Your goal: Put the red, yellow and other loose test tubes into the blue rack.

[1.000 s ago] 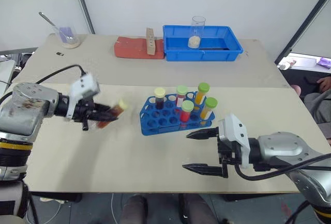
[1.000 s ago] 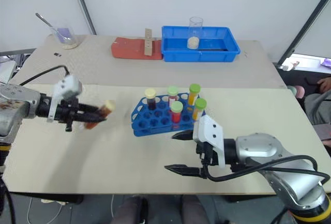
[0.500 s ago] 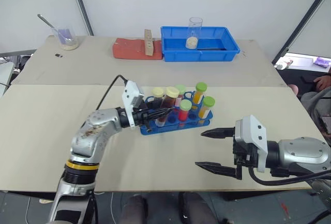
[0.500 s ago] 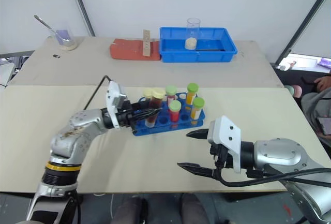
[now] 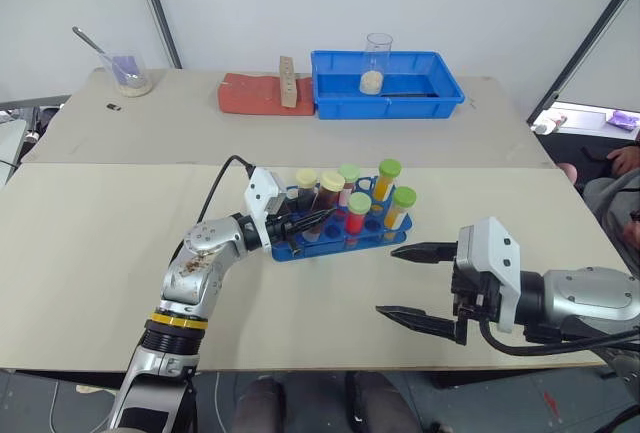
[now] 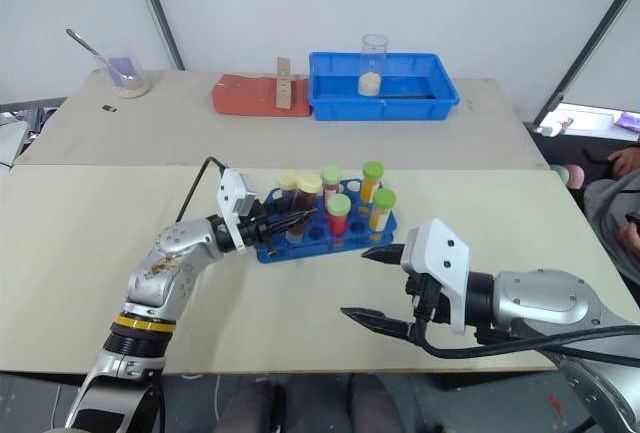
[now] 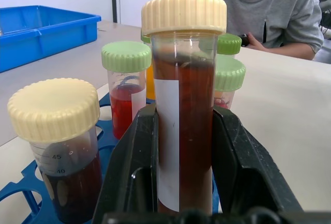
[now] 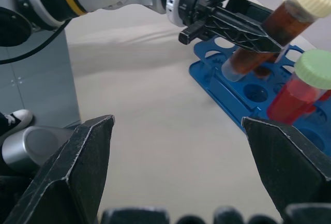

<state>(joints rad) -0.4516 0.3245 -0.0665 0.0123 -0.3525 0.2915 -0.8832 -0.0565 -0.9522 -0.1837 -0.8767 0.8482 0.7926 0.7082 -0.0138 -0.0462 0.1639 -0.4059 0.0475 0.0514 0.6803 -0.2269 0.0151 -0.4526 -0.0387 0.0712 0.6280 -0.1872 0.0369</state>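
I am seeing the left hand (image 5: 318, 218) pinching one dark red-brown tube with a cream cap (image 7: 184, 105), holding it tilted over the near-left holes of the blue rack (image 5: 300, 246), its bottom end just above the grid. I cannot tell whether the tip is entering a hole.

Counting tubes standing in the rack: five. One cream-capped dark tube (image 5: 306, 185) at the back left, one green-capped red tube (image 5: 357, 215) in front, two green-capped yellow-orange tubes (image 5: 401, 205) on the right side, one more green-capped tube (image 5: 349, 177) at the back.

The right hand (image 5: 420, 283) is hanging spread wide and carrying nothing, over bare tabletop (image 5: 90, 243) to the right of the rack and nearer me, apart from it.

At the far edge I am noting one blue tray (image 5: 440, 88) with one clear beaker (image 5: 378, 61) in it.
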